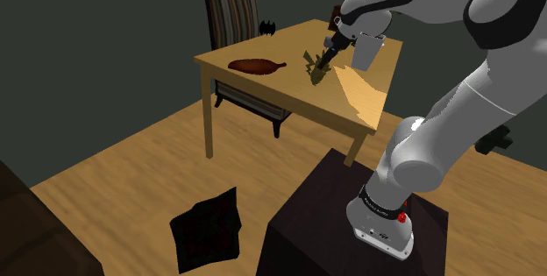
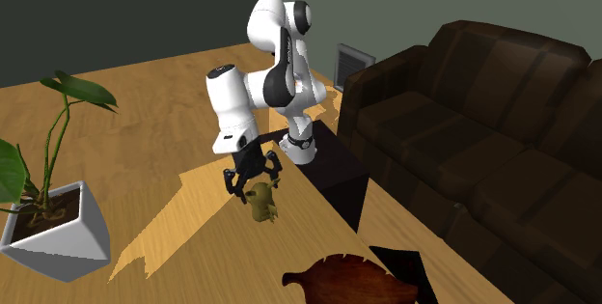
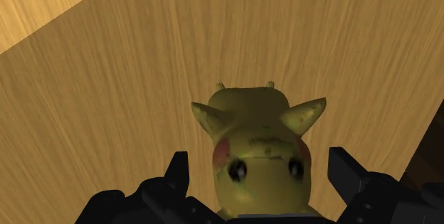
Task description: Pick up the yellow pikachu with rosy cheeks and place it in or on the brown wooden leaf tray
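Black jaws stand apart either side of the pikachu (image 3: pixel 262 151), which sits on the table (image 3: pixel 142 59) well apart from the tray (image 1: pixel 257 65). Best to lower a little, centre on its body, then close gently.

Open wood on the surface (image 1: pixel 289 90) runs between the pikachu (image 1: pixel 316 68) and the tray (image 1: pixel 257 65), which lie well apart with nothing standing between them. The end effector (image 2: pixel 253 179) hangs over the pikachu, fingers (image 3: pixel 178 173) spread, with a strip of bare wood on each side of the toy. A white planter (image 1: pixel 368 51) stands off to the side, well clear of the wrist. A chair (image 1: pixel 230 7) rises beyond the far edge, behind the tray.
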`<state>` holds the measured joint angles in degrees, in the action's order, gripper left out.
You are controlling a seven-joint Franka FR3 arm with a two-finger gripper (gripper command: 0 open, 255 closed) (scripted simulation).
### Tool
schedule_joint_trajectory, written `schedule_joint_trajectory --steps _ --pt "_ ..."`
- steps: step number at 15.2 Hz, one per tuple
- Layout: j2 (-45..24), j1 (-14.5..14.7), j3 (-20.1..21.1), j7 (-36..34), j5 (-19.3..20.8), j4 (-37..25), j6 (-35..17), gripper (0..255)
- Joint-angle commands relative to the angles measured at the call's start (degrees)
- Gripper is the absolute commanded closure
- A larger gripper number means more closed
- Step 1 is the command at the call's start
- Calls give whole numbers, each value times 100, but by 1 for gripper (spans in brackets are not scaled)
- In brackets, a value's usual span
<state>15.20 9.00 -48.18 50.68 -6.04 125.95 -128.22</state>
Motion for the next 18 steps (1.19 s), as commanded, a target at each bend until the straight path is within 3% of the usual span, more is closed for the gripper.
schedule_joint_trajectory --steps 1,5,6,15,18 --pt "-4 4 2 -1 -5 15 -20 0" --pt "-3 4 2 -1 -5 14 -19 0" --pt "-3 4 2 -1 -5 14 -19 255" --pt "-4 4 2 -1 -5 15 -20 255" --pt "76 -30 73 -108 80 -151 199 255"
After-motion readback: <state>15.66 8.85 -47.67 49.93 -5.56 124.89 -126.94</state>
